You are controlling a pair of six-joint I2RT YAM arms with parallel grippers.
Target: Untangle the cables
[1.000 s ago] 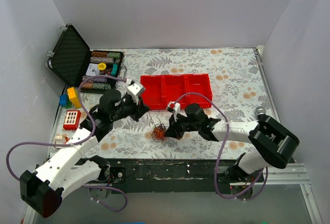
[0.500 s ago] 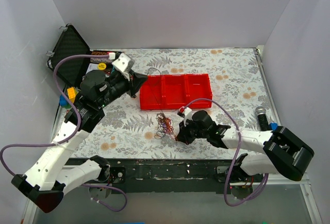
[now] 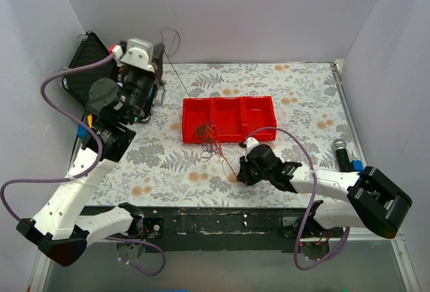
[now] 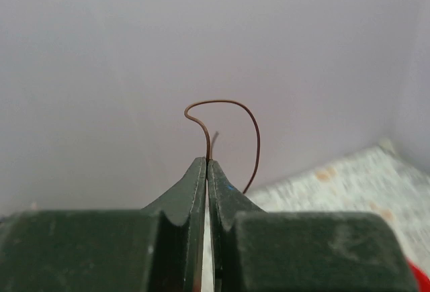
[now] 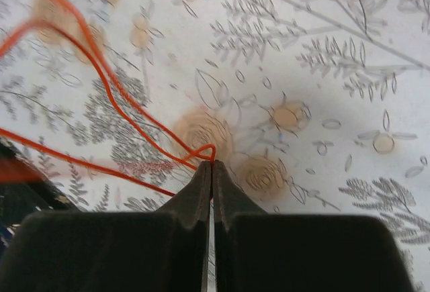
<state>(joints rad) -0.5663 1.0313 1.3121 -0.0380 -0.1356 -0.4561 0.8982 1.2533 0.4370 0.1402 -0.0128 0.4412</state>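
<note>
Open black case [image 3: 82,76] sits far left against the wall. The left gripper [image 3: 160,52] is up high just above it, with the jaws fully pinched on the end of a thin brown wire [image 4: 222,102]. The free tip curls over the fingertips, and the rest runs taut down toward the red tray [image 3: 259,119]. My read: it's high and back to draw that one strand out lengthwise.

The cable clump [image 3: 205,133] is at the tray's front wall by the left compartment. Part of it is over the rim and loose strands trail onto the floral table [image 3: 302,104].

The right gripper [image 3: 240,175] is low on the table near the front edge. Its jaws are closed tight on a kink of orange-red wire [image 5: 101,70], which leads back to the clump. It looks like the anchor, giving the left arm something to pull against.

Versus half a second ago:
- The left gripper was lower, by the tray's back-left corner; it has since lifted and swung back.
- The clump lay flat in front of the tray and has been dragged up against it and stretched.
- The right gripper has barely moved.
</note>
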